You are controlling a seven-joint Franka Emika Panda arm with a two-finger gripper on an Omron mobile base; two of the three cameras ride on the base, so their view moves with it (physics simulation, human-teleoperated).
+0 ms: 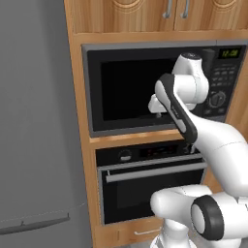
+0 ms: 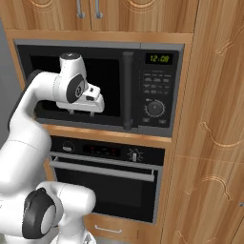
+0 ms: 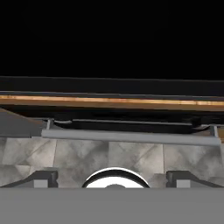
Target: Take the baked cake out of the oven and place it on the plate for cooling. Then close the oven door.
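Observation:
The oven sits below the microwave, its black control strip carrying round knobs. The oven door stands shut, its long silver bar handle running along the top edge. My gripper hangs in front of the microwave window, well above the handle and pointing down. Its fingertips stand wide apart, open, with nothing between them. The cake and the plate are out of view.
A black microwave with keypad and green clock fills the niche right behind the hand. A grey fridge stands to the left and tall wooden cabinets to the right. A drawer lies under the oven, above a tiled floor.

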